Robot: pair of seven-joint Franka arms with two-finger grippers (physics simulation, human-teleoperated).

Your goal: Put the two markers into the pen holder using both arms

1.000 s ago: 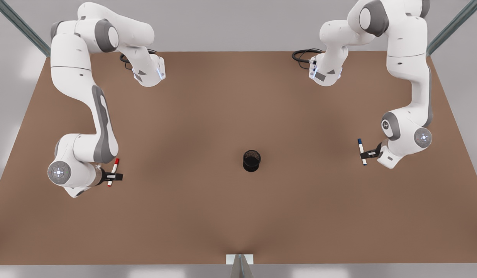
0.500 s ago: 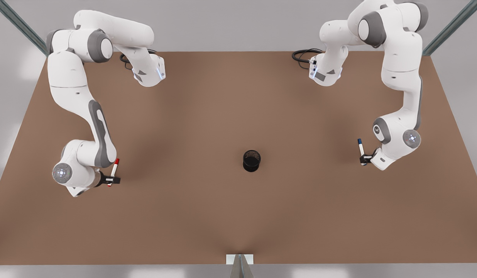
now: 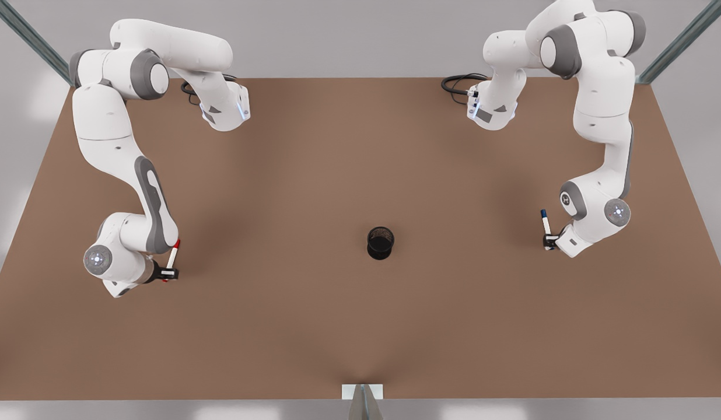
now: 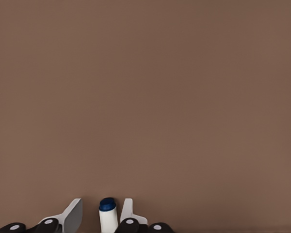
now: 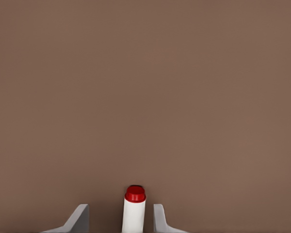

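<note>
The holder point(image 3: 380, 242) stands upright near the table's point(image 3: 360, 326) centre, mouth up, with neither marker in it. It is a little toward the near edge, well apart from both grippers.

At about 9 o'clock from the holder, the right gripper point(image 3: 169, 273) straddles the red marker point(image 3: 172, 256). In the right wrist view that red marker point(image 5: 134, 209) sits between the spread fingers point(image 5: 78, 219), nearer the right-hand one, with a gap on either side, so nothing pinches it. The marker lies flat on the table, cap toward 12 o'clock, and the gripper is low over its lower barrel, probably placed for a grasp across the barrel.

At about 3 o'clock from the holder, the left gripper point(image 3: 549, 240) straddles the blue marker point(image 3: 546, 224). In the left wrist view the blue marker point(image 4: 107, 217) lies between parted fingers point(image 4: 72, 216), close against one and apart from the other, so it too is not clamped. It also lies flat, cap toward 12 o'clock.

The arms' bases sit at the far edge, cables point(image 3: 458, 84) coiled beside them. No brand, label or writing can be read on anything.
</note>
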